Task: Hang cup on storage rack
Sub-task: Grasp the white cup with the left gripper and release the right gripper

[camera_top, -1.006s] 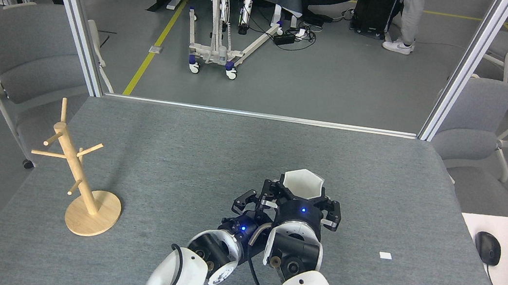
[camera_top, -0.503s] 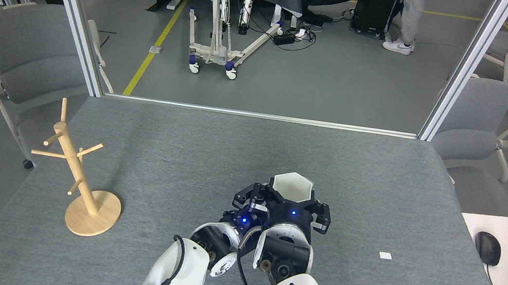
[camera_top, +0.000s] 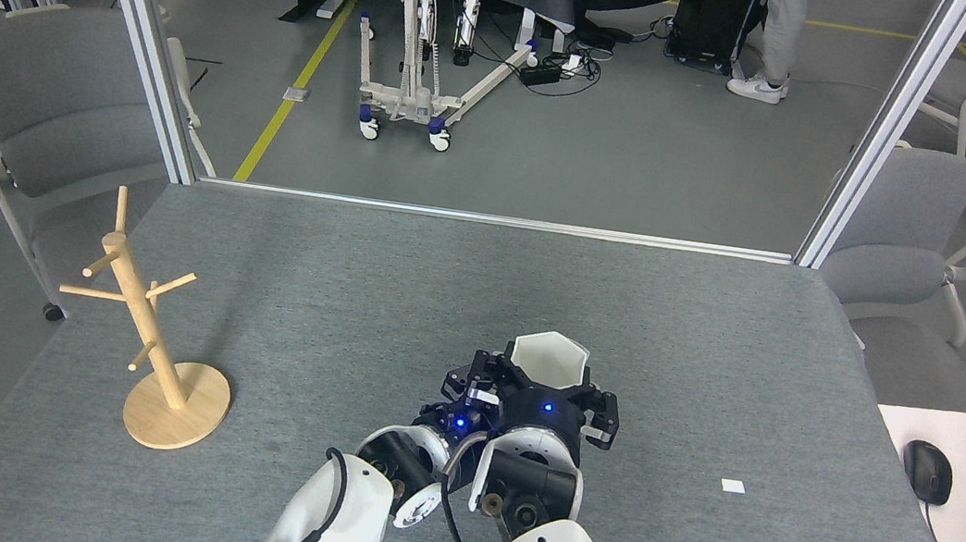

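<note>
On the grey table, the right gripper is releasing the cup close beside the left gripper, and the storage rack stands well apart, nothing hung yet.

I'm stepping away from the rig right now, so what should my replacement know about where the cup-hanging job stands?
Right gripper: opening to release the cup, rim up, near the table's middle.
Left gripper: close beside the right one; open or shut cannot be told, nor whether it holds anything.
Storage rack: upright at the table's left edge, all pegs bare, well apart from the cup.
Done: cup grasped.
Left: carry it left to the rack and hang it on a peg, then release.
</note>
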`<act>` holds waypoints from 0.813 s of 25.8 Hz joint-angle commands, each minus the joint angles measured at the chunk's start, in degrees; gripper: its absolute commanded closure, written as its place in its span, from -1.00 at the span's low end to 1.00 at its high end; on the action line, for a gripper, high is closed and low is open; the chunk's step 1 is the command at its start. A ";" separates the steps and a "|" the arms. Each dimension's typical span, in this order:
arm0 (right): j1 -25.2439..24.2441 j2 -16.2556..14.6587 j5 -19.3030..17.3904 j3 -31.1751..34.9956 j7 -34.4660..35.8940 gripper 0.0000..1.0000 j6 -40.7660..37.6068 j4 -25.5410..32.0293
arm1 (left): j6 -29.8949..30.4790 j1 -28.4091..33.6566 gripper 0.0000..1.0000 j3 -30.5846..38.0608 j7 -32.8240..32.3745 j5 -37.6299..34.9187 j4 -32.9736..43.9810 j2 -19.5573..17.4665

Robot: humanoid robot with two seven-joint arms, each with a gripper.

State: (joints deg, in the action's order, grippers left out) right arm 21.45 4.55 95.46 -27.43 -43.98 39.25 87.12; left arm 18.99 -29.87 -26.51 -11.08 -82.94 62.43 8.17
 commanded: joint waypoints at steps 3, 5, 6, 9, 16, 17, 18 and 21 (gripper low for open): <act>0.08 0.02 -0.01 -0.61 -0.41 -0.66 -1.11 -0.11 | 2.72 -0.02 1.00 0.41 0.53 0.15 0.06 0.01; 0.08 -0.06 -0.09 -0.43 -0.32 -0.95 -1.11 -0.11 | 2.72 -0.02 1.00 0.49 0.53 0.15 0.06 -0.08; 0.08 -0.06 -0.36 -0.17 -0.06 -0.98 -1.28 -0.11 | 2.72 -0.02 1.00 0.49 0.53 0.15 0.06 -0.08; 0.17 -0.15 -0.80 0.18 0.12 -0.99 -1.99 -0.11 | 2.72 0.16 1.00 0.49 0.53 0.06 0.06 -0.17; 0.17 -0.15 -5.72 0.18 9.61 -0.99 -2.07 -0.02 | 2.72 2.62 1.00 0.49 0.53 -0.11 0.42 -0.52; 0.17 -0.24 -6.95 0.18 12.60 -0.99 -2.16 -0.02 | 2.72 3.32 1.00 0.49 0.62 -0.11 0.59 -0.61; 0.08 -0.33 -8.00 0.18 15.41 -0.99 -2.60 -0.02 | 2.72 4.20 1.00 0.49 0.71 -0.20 0.77 -0.61; 0.08 -0.59 -9.67 0.27 24.11 -0.99 -4.71 -0.02 | 2.72 6.40 1.00 0.49 1.23 -0.38 2.26 -1.22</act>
State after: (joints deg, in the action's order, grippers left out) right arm 21.71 4.22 87.69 -27.31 -27.95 36.50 87.17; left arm 20.62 -25.33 -26.12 -11.12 -83.18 63.50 7.48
